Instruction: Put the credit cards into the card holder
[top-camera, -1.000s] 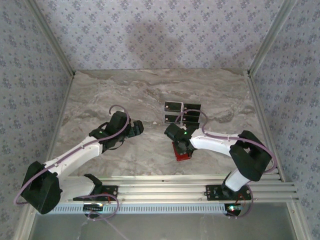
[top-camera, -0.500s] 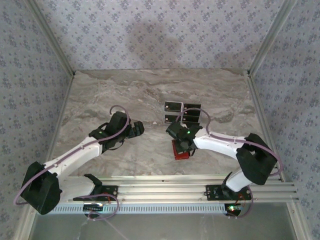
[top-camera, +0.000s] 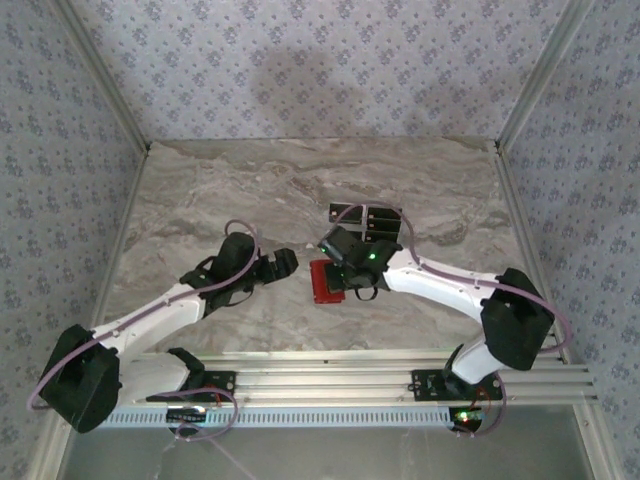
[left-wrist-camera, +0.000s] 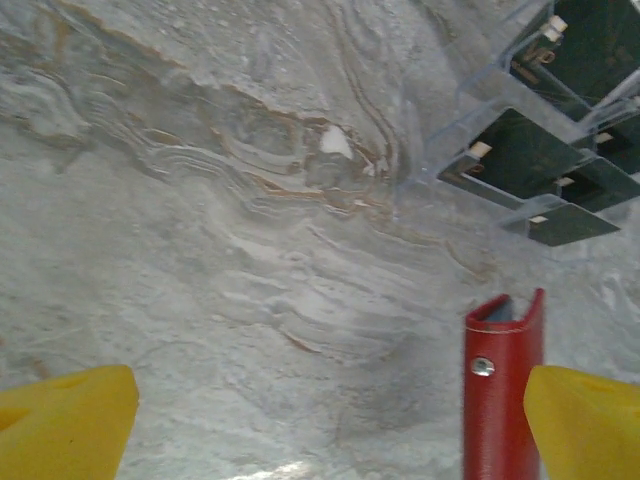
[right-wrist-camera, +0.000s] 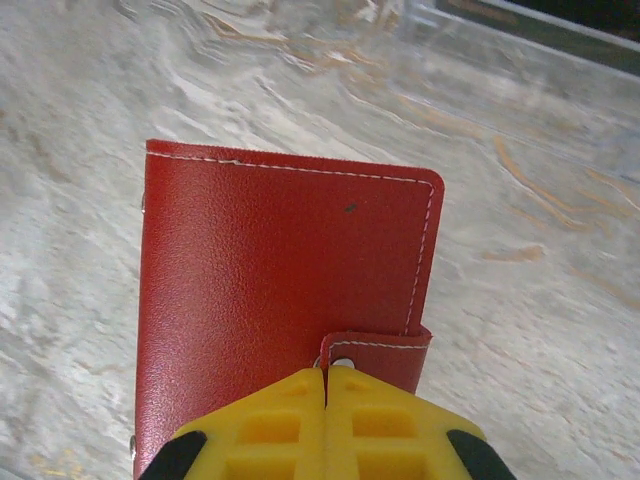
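Over marble table (top-camera: 200, 200), right arm (top-camera: 440, 285) reaches leftward, right claw (right-wrist-camera: 326, 385) pinching card holder (right-wrist-camera: 280, 260).

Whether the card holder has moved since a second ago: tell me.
Yes. In the top view the card holder has shifted left, from below the credit cards to their lower left, gripped by the right claw.

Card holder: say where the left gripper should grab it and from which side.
Probably pinch the free edge opposite the snap tab, coming from the left arm's side. The right gripper is shut on the tab end, leaving that edge bare, and the card holder faces the open left gripper edge-on.
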